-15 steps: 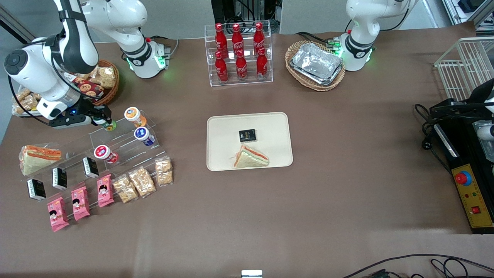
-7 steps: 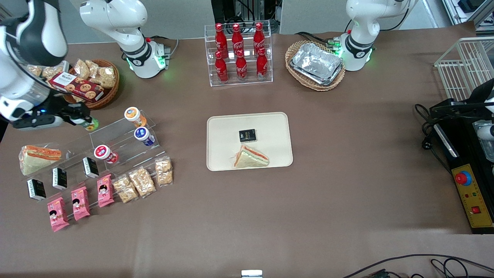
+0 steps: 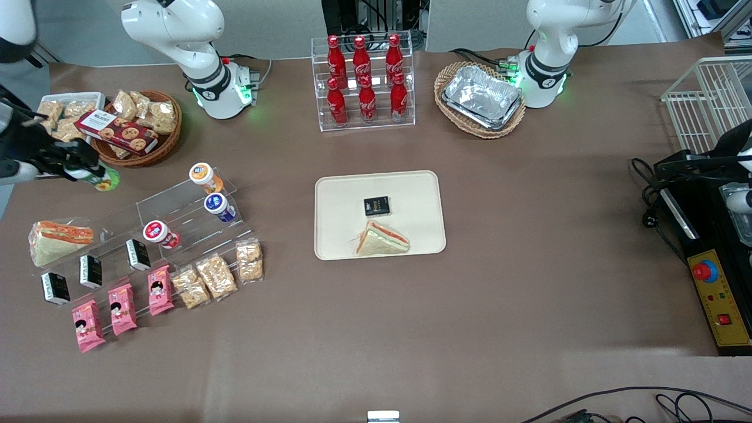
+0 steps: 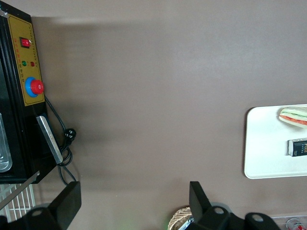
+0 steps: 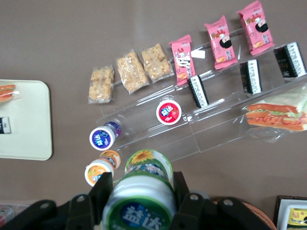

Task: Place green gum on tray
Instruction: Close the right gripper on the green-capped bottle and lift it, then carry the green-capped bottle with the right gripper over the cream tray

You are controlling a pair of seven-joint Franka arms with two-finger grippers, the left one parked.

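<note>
So the gripper [image 3: 79,167] is pulling back and up from the clear acrylic stepped rack [image 3: 176,205], drifting toward the working arm's end of the table compared to half a second ago, and it's taking the green gum [image 3: 100,178] with it. The fingers are clamping the little round bottle by its sides; in the wrist view the green-and-white lid [image 5: 139,211] is sitting right between them.

What matters now: the cream tray [image 3: 411,182] is lying well apart, sideways toward the middle of the table, so I'd guess a long carry is coming.

The bottle is smooth hard plastic, so it could be slippery. The tray is flat, matte and low-rimmed, already holding a wrapped triangular sandwich [image 3: 382,239] and a small black packet [image 3: 376,205], with bare space around them.
</note>
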